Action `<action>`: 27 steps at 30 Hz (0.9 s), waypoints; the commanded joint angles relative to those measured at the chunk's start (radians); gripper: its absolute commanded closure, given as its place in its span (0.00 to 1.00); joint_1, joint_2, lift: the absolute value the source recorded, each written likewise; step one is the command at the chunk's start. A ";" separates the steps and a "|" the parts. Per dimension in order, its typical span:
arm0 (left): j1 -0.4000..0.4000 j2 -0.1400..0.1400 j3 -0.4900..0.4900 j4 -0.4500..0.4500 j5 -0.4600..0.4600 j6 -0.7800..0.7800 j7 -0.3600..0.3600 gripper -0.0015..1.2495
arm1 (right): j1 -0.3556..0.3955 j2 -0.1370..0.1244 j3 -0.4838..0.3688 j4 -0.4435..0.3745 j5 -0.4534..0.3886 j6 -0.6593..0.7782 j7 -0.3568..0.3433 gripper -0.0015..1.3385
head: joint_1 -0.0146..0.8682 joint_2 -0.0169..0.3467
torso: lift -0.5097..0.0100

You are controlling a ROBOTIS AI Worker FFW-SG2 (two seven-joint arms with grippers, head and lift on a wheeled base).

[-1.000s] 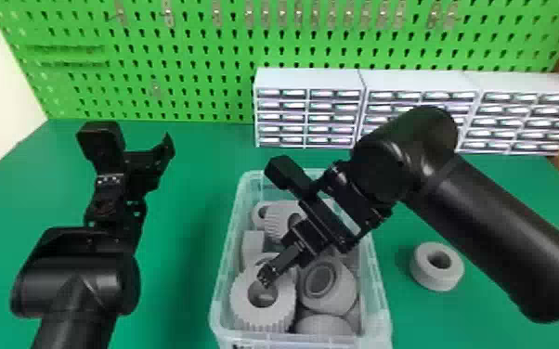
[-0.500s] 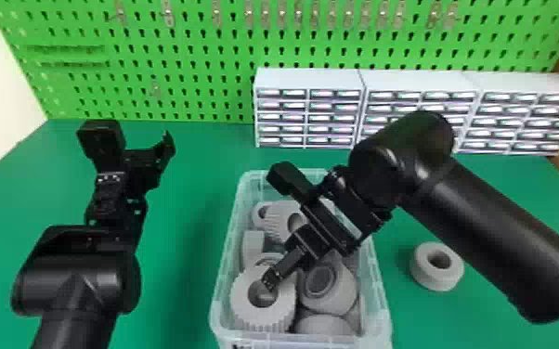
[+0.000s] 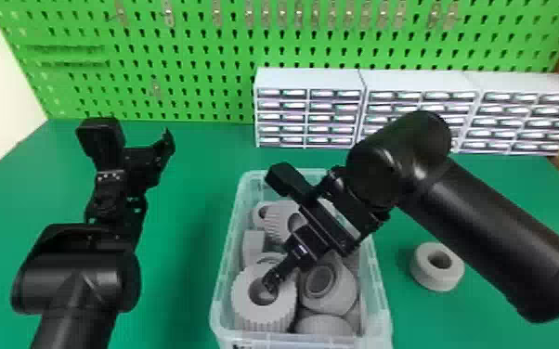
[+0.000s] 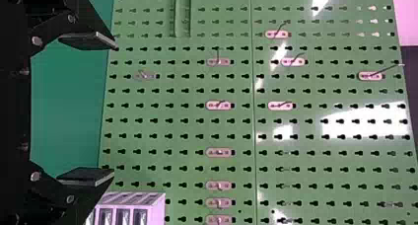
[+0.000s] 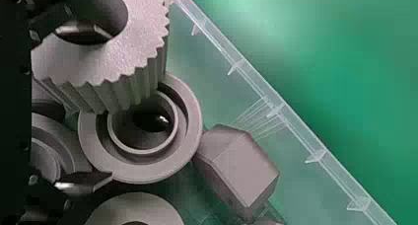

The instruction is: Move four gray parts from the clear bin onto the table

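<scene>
Head view: clear bin [image 3: 228, 260] stands on green table [image 3: 190, 260], holding a heap of gray parts. A loose gray ring [image 3: 448, 274] lies on the table, just to the right of the bin.

Right gripper [image 3: 283, 260] is over and partly in the bin, pointing down. Head view gives one fingertip in the hole of a toothed gray gear [image 3: 264, 320]; its other finger cannot be made out there. Right wrist view supplies both fingers: parted, one in the gear's hole, the other outside it, above the neighboring parts. Gear not clamped; whether the inner finger touches it, cannot tell.

Right wrist view also details a stepped gray collar [image 5: 190, 131] partly beneath the gear, and an angular gray block [image 5: 246, 175] between collar and bin wall.

Left gripper [image 3: 139, 139]: above the table, left of the bin. Left wrist view confirms fingers spread wide, nothing held. Same view shows hooks [image 4: 219, 152] on the pegboard [image 4: 187, 136] face-on; head view places drawer cabinets [image 3: 311, 79] before that board, behind the bin.
</scene>
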 commanded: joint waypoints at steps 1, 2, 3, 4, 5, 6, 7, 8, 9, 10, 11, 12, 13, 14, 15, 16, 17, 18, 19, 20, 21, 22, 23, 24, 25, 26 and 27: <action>0.000 0.002 0.002 0.001 0.000 -0.002 0.000 0.27 | -0.004 0.002 0.003 0.001 0.006 0.000 0.000 0.56 | 0.80 0.24 | 0.88; 0.001 0.002 0.002 -0.001 0.001 -0.002 0.000 0.27 | -0.006 0.003 0.005 0.001 0.008 0.000 0.000 0.59 | 0.80 0.24 | 0.88; 0.001 0.002 0.002 0.001 0.001 -0.003 0.000 0.27 | -0.009 0.003 0.006 0.001 0.009 0.000 0.000 0.62 | 0.80 0.24 | 0.88; 0.003 0.002 0.002 -0.001 0.001 -0.003 0.000 0.27 | -0.010 0.003 0.008 0.001 0.011 0.000 0.000 0.64 | 0.80 0.24 | 0.88; 0.003 0.002 0.004 -0.001 0.001 -0.003 0.000 0.27 | -0.012 0.005 0.008 0.001 0.014 0.000 0.000 0.66 | 0.80 0.24 | 0.88; 0.003 0.002 0.004 0.001 0.001 -0.003 0.000 0.27 | -0.013 0.005 0.008 0.001 0.015 0.000 0.000 0.68 | 0.80 0.24 | 0.88; 0.005 0.002 0.002 0.001 0.003 -0.003 0.000 0.27 | -0.013 0.005 0.008 -0.001 0.017 -0.002 0.000 0.70 | 0.80 0.24 | 0.88; 0.005 0.002 0.004 -0.001 0.003 -0.003 0.000 0.27 | -0.013 0.005 0.008 -0.001 0.017 -0.003 0.000 0.71 | 0.80 0.24 | 0.88; 0.005 0.002 0.004 -0.001 0.003 -0.003 0.000 0.27 | -0.013 0.005 0.008 -0.002 0.019 -0.003 0.000 0.72 | 0.80 0.24 | 0.88; 0.005 0.002 0.004 0.001 0.003 -0.005 0.000 0.27 | -0.013 0.005 0.008 -0.002 0.020 -0.003 0.000 0.72 | 0.80 0.24 | 0.88; 0.005 0.002 0.004 -0.001 0.003 -0.003 0.000 0.27 | -0.013 0.005 0.008 -0.002 0.020 -0.003 0.000 0.72 | 0.80 0.24 | 0.88; 0.006 0.002 0.004 0.001 0.003 -0.005 0.000 0.27 | -0.013 0.005 0.008 -0.002 0.022 -0.005 0.000 0.72 | 0.80 0.24 | 0.88; 0.006 0.002 0.005 0.001 0.003 -0.005 0.000 0.27 | -0.013 0.003 0.006 -0.002 0.020 -0.006 0.000 0.72 | 0.80 0.24 | 0.88; 0.006 0.002 0.005 -0.001 0.003 -0.005 0.000 0.27 | -0.013 0.003 0.003 -0.002 0.020 -0.006 0.000 0.72 | 0.80 0.24 | 0.88; 0.006 0.002 0.005 -0.001 0.003 -0.005 0.000 0.27 | -0.012 0.003 0.000 -0.004 0.022 -0.006 0.000 0.72 | 0.80 0.24 | 0.88; 0.006 0.002 0.005 -0.001 0.003 -0.005 0.002 0.27 | -0.010 0.003 -0.003 -0.007 0.026 -0.006 0.000 0.72 | 0.80 0.24 | 0.88; 0.008 0.003 0.005 0.001 0.003 -0.005 0.002 0.27 | -0.010 0.003 -0.005 -0.009 0.029 -0.006 0.000 0.72 | 0.80 0.24 | 0.88; 0.008 0.003 0.005 0.001 0.003 -0.005 0.002 0.27 | -0.010 0.003 -0.008 -0.009 0.031 -0.006 0.000 0.72 | 0.80 0.24 | 0.88; 0.009 0.003 0.005 0.001 0.003 -0.005 0.000 0.27 | -0.010 0.003 -0.009 -0.012 0.031 -0.006 0.000 0.72 | 0.80 0.24 | 0.88; 0.009 0.003 0.005 -0.001 0.003 -0.005 0.000 0.27 | -0.010 0.003 -0.011 -0.013 0.031 -0.006 0.000 0.72 | 0.80 0.24 | 0.88; 0.009 0.003 0.005 0.001 0.003 -0.005 0.000 0.27 | -0.009 0.002 -0.011 -0.015 0.031 -0.006 0.000 0.72 | 0.80 0.24 | 0.88; 0.009 0.003 0.005 -0.001 0.004 -0.005 0.002 0.27 | -0.010 0.003 -0.011 -0.015 0.031 -0.006 0.000 0.72 | 0.80 0.24 | 0.88; 0.011 0.003 0.005 0.001 0.004 -0.005 0.002 0.27 | -0.010 0.003 -0.011 -0.016 0.031 -0.006 0.000 0.72 | 0.80 0.24 | 0.88; 0.011 0.003 0.005 0.001 0.004 -0.005 0.002 0.27 | -0.010 0.003 -0.011 -0.018 0.032 -0.006 0.000 0.72 | 0.80 0.24 | 0.88; 0.011 0.003 0.005 0.001 0.004 -0.005 0.002 0.27 | -0.010 0.003 -0.012 -0.018 0.032 -0.005 0.000 0.72 | 0.80 0.24 | 0.88; 0.011 0.003 0.005 0.001 0.004 -0.005 0.002 0.27 | -0.010 0.003 -0.012 -0.018 0.034 -0.005 0.000 0.72 | 0.80 0.24 | 0.88; 0.011 0.003 0.004 0.001 0.004 -0.005 0.002 0.27 | -0.010 0.005 -0.012 -0.018 0.035 -0.005 0.000 0.72 | 0.80 0.24 | 0.88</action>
